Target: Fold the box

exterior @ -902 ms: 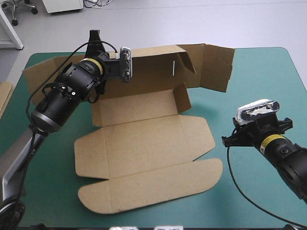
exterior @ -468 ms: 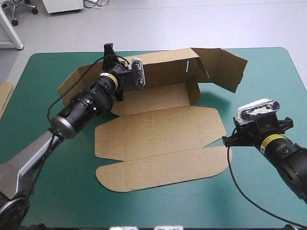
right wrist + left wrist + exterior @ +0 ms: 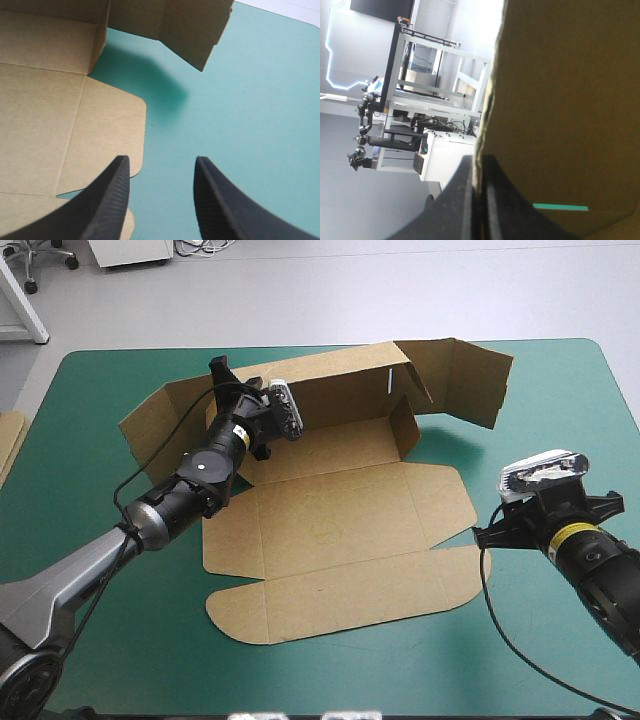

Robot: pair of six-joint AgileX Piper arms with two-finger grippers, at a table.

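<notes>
The box (image 3: 340, 530) lies farther right now, left gripper (image 3: 479, 170) clamping its back wall (image 3: 330, 395), right gripper (image 3: 161, 160) spread apart; keep that wall upright.

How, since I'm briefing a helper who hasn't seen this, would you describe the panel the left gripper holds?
On the teal-green table lies the brown box, mostly flat. Along its far side one long wall stands upright, the left gripper shut on its top edge. Unlike the flat panels nearer the robot, it has a slit near its right end.
</notes>
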